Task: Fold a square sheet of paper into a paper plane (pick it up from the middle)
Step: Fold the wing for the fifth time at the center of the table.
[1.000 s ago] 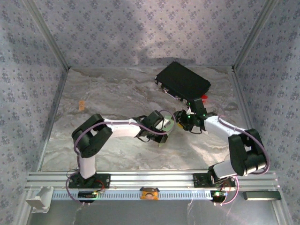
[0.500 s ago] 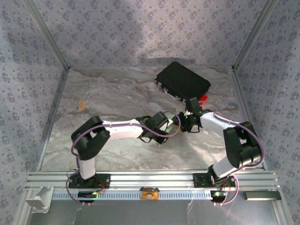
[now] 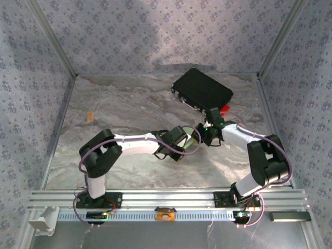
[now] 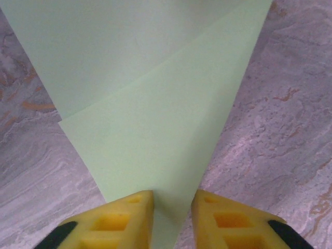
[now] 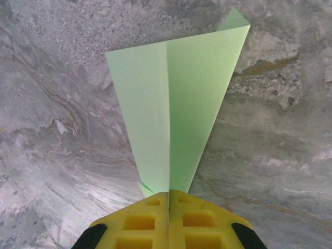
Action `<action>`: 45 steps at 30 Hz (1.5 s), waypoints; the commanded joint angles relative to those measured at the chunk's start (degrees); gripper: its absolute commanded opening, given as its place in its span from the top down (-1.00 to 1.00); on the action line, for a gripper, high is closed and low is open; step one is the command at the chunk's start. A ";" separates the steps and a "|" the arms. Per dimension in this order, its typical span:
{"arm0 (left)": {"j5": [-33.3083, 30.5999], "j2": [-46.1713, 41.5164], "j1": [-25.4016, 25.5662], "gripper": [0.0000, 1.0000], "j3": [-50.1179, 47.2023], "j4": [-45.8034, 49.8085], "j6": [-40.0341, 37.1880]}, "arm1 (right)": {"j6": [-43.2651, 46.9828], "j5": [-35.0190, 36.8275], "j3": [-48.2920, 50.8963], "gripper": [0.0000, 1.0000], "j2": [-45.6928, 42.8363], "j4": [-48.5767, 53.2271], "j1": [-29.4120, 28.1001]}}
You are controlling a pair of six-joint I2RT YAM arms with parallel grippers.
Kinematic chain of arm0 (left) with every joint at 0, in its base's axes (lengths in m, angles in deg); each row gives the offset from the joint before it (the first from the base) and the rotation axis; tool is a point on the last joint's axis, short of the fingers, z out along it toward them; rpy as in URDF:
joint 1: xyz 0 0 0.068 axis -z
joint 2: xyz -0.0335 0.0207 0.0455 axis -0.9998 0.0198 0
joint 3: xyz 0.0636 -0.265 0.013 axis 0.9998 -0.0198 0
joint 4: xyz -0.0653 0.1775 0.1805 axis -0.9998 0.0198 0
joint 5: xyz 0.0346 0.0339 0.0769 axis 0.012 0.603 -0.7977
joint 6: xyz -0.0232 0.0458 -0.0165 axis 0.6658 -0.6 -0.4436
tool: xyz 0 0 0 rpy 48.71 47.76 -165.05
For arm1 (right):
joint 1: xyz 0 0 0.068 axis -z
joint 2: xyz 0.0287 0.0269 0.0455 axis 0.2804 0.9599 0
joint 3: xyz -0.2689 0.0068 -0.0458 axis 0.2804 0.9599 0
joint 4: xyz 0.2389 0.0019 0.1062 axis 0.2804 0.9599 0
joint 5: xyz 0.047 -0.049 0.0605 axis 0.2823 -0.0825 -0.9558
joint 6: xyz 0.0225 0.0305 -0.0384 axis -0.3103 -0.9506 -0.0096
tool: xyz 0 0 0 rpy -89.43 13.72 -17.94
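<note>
The smooth, centre-creased green paper plane (image 5: 171, 104) tapers into the right arm's yellow fingers (image 5: 140, 223).

a: from the left wrist, can't see the wide end of the green sheet (image 4: 155, 104): cut off at the top edge. narrow end lost between the fingers of the left tool (image 4: 174, 199).

b: same from the right wrist: tip pinched out of sight inside the right tool (image 5: 168, 194). from above, mostly hidden by the arms. can't name the small orange thing (image 3: 90, 116) on the bench (image 3: 129, 98); too small.

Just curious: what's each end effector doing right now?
Left end effector: open, folded pale green paper sheet between its jaws.
Right end effector: closed on it.
</note>
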 commanded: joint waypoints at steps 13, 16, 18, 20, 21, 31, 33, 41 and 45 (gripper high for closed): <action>-14.40 0.07 4.96 0.23 2.77 2.47 -1.61 | -2.89 -3.51 2.57 1.00 -0.91 -4.47 1.48; -15.17 0.09 5.05 0.23 2.79 2.69 -1.72 | -3.07 -3.49 2.69 1.00 -1.20 -4.66 1.53; -15.32 0.17 5.16 0.24 2.86 2.72 -1.85 | -3.05 -3.66 2.80 1.00 -1.33 -4.79 1.58; -15.80 0.26 5.29 0.27 2.71 2.76 -1.81 | -2.94 -3.66 2.82 1.00 -1.48 -4.72 1.72; -15.82 0.42 5.32 0.28 2.73 2.76 -1.81 | -2.91 -3.66 2.76 1.00 -1.41 -4.70 1.66; -16.55 0.79 5.50 0.57 2.68 2.69 -1.80 | -2.77 -3.66 2.87 1.00 -1.49 -4.64 1.76; -16.54 0.96 5.49 0.58 2.68 2.60 -1.94 | -2.87 -3.75 2.87 1.00 -1.49 -4.86 1.75; -17.35 1.32 5.49 0.50 2.45 2.79 -1.99 | -2.96 -4.04 2.80 1.00 -1.52 -5.21 1.77; -17.19 1.19 5.52 0.59 2.51 2.70 -1.90 | -2.96 -4.11 2.82 1.00 -1.65 -5.17 1.75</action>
